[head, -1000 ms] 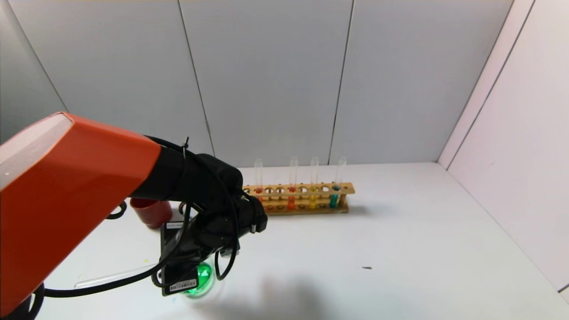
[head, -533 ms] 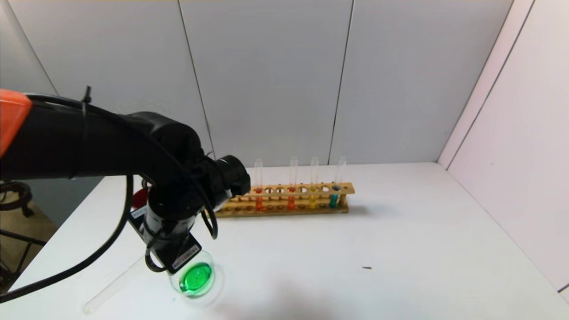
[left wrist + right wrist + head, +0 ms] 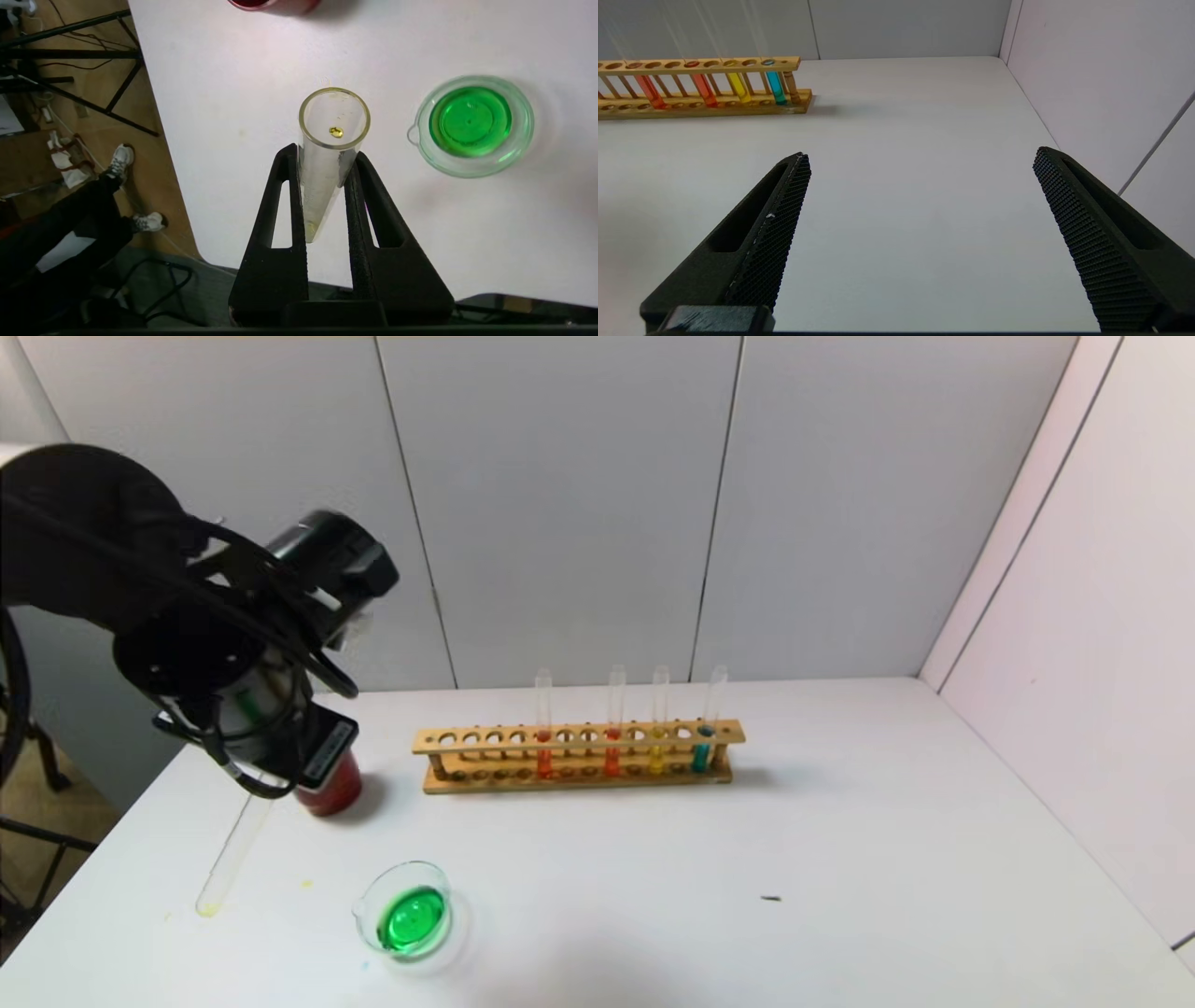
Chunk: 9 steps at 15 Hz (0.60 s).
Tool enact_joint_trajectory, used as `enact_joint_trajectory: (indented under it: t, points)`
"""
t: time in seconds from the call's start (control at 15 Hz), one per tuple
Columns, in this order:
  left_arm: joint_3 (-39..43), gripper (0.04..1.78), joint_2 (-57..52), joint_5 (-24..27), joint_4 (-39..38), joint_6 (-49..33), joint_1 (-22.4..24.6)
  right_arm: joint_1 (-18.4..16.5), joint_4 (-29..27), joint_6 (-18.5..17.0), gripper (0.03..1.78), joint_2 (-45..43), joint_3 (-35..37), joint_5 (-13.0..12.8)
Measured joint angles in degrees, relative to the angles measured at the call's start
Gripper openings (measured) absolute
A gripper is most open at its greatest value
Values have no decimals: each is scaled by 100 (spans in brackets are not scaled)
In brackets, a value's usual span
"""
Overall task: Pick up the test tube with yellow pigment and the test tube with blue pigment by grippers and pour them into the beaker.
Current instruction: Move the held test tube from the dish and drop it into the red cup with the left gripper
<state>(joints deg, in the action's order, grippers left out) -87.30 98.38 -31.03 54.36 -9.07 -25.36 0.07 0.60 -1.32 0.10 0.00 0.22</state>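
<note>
My left gripper point(image 3: 257, 784) is up at the left, above the table near the red cup, shut on a nearly empty test tube point(image 3: 231, 845). The tube hangs steeply down, with yellow residue at its bottom end. In the left wrist view the fingers point(image 3: 285, 186) clamp this tube point(image 3: 322, 186) just under its rim. The beaker point(image 3: 403, 873) stands at the front left with green liquid in it, and also shows in the left wrist view point(image 3: 423, 140). A yellow tube point(image 3: 657, 758) and a blue tube point(image 3: 700, 756) stand in the rack. My right gripper point(image 3: 920, 154) is open and empty.
The wooden rack point(image 3: 579, 773) stands at the back middle and also holds two orange-red tubes point(image 3: 544, 761). A dark red cup point(image 3: 331, 791) stands left of it, behind my left gripper. A small dark speck point(image 3: 770, 899) lies right of centre. The table's left edge point(image 3: 154, 154) is close.
My left arm has risen and swung left and back from over the beaker. The held tube went from lying nearly flat to hanging steeply down.
</note>
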Motion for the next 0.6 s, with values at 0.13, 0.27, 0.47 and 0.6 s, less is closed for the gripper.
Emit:
enact_joint_trajectory:
  t: [0.13, 0.27, 0.47, 0.6]
  points:
    - [-134, 30, -100, 85, -397, 17, 260, 0, -2, 0, 174, 0, 0, 0]
    - [-184, 30, -157, 171, -800, 63, 461, 0, 0, 0, 174, 0, 0, 0]
    - [-236, 30, -91, 187, -1442, 141, 736, -2, 0, 0, 174, 0, 0, 0]
    - [-267, 30, 49, 187, -1754, 336, 948, 2, -2, 0, 174, 0, 0, -1]
